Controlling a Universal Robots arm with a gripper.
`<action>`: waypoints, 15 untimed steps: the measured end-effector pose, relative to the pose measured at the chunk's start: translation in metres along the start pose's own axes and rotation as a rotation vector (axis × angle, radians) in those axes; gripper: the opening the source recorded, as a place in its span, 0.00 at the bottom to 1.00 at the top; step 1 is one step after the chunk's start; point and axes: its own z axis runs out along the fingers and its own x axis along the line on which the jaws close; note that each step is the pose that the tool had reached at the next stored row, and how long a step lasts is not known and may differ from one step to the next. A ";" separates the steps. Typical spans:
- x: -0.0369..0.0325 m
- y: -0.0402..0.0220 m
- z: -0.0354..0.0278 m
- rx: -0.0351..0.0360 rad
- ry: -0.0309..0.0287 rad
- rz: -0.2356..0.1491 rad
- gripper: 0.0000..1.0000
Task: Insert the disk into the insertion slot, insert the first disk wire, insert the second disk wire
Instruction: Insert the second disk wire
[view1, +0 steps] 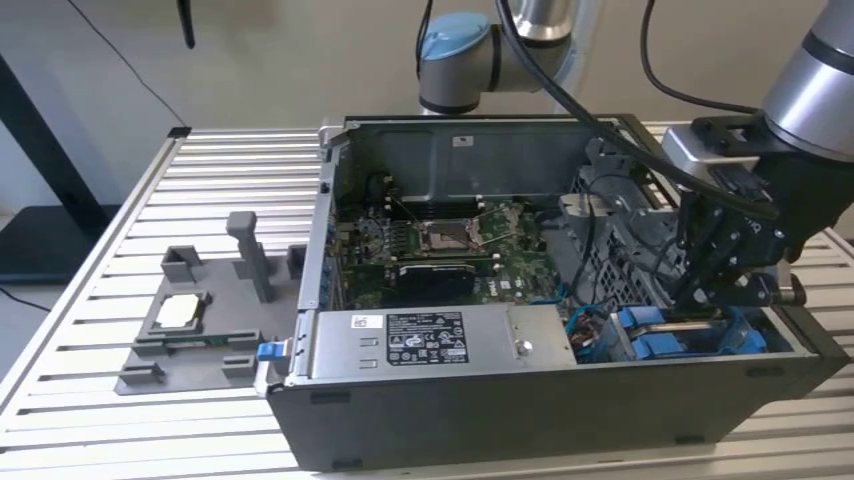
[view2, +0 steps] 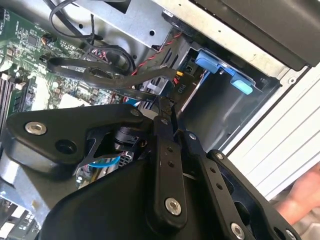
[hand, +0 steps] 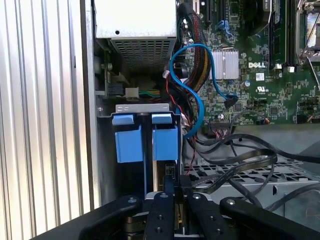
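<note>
We count one open computer case (view1: 534, 400), one motherboard (view1: 441, 250), one power-supply box (view1: 427, 340), two blue carrier tabs (hand: 129, 140) side by side, one grey fixture tray (view1: 200, 330) and one slatted counter (view1: 80, 300).

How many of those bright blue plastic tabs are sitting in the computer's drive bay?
2 blue tabs show in the first wrist view, side by side at the bay's mouth: one nearer the case wall, one nearer the motherboard. Others may be hidden.

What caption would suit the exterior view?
Robot hand reaching into an open computer case beside the blue disk carriers.
</note>
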 end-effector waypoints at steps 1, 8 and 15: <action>0.0000 -0.0001 0.0007 0.0000 -0.0004 0.000 0.16; 0.0003 -0.0004 0.0056 0.0000 -0.0008 0.000 0.16; 0.0002 -0.0005 0.0062 0.0001 -0.0030 0.000 0.16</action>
